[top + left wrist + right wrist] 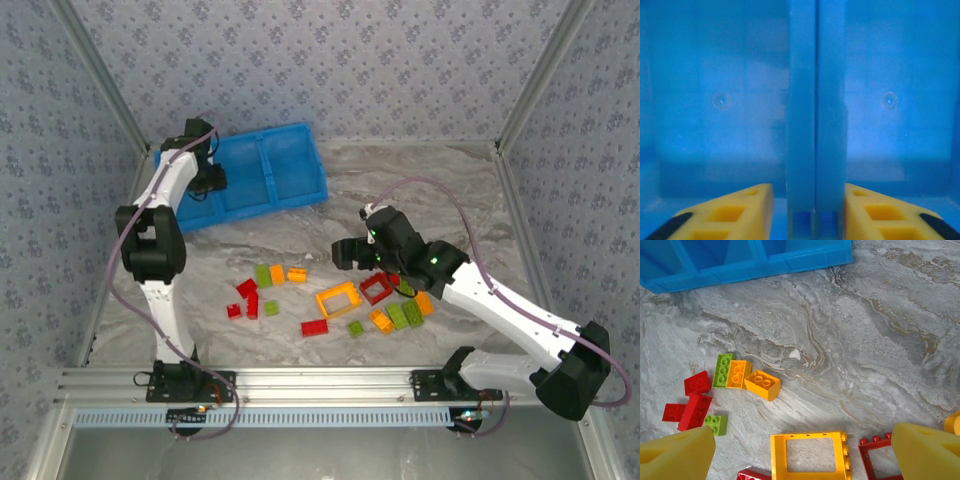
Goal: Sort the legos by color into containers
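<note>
right fingers: two yellow pads [680,455] sit at the bottom corners of my right wrist view, far apart, with nothing gripped between them.
right end effector [802,442]: wide and holding nothing; it hangs above the desk [420,190], over the right side of the pile.
under it: an orange frame [778,460] and a red frame [874,442] lie flat, side by side.
left end effector [809,195]: down in the blue tray [290,165], its yellow fingers [735,215] straddling a divider [802,100] between two compartments. one finger looks to be against the wall and a thin strip of blue shows beside the other, so i cannot tell whether it grips.
tray: far left of the desk, three compartments in a row, set at a slant.
legos [315,327]: red, green and orange pieces scattered on the marbled desk, nearer me than the tray and well apart from it.
loose group: a green brick [722,371] touches an orange brick [738,374]; a second orange brick [762,384] lies just beside them, with red bricks [696,382] to their left.
</note>
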Controlling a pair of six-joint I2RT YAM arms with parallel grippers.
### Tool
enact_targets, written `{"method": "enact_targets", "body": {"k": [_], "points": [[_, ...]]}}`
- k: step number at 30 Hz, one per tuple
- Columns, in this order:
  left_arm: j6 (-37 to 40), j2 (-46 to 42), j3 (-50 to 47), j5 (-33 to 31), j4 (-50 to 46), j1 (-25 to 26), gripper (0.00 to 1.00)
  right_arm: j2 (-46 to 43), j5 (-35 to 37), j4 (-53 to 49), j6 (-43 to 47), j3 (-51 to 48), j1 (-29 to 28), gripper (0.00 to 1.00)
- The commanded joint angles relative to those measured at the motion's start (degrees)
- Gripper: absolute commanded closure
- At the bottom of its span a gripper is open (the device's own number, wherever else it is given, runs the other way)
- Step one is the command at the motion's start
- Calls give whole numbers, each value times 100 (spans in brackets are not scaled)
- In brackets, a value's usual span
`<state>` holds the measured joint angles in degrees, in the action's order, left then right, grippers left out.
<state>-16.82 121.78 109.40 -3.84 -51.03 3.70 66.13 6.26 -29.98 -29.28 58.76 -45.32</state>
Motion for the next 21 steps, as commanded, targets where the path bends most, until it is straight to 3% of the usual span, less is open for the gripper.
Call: {"method": "enact_targets", "body": {"k": [1,5,9,16,21], "points": [[311,31,143,155,-156,39,81,-160,199,-222,-122,-20,-38,8],[492,9,105,176,-129,186,100,-187,380,-353,-106,16,-27,9],[468,-165,-19,221,-16,627,100,-288,703,-620,-176,69,-28,9],[-780,-356,-49,365,249,1583,100,-607,1386,-1273,-423,114,13,9],[-1378,-92,504,323,209,2260,100,-767,1732,-1838,-634,162,56,9]]}}
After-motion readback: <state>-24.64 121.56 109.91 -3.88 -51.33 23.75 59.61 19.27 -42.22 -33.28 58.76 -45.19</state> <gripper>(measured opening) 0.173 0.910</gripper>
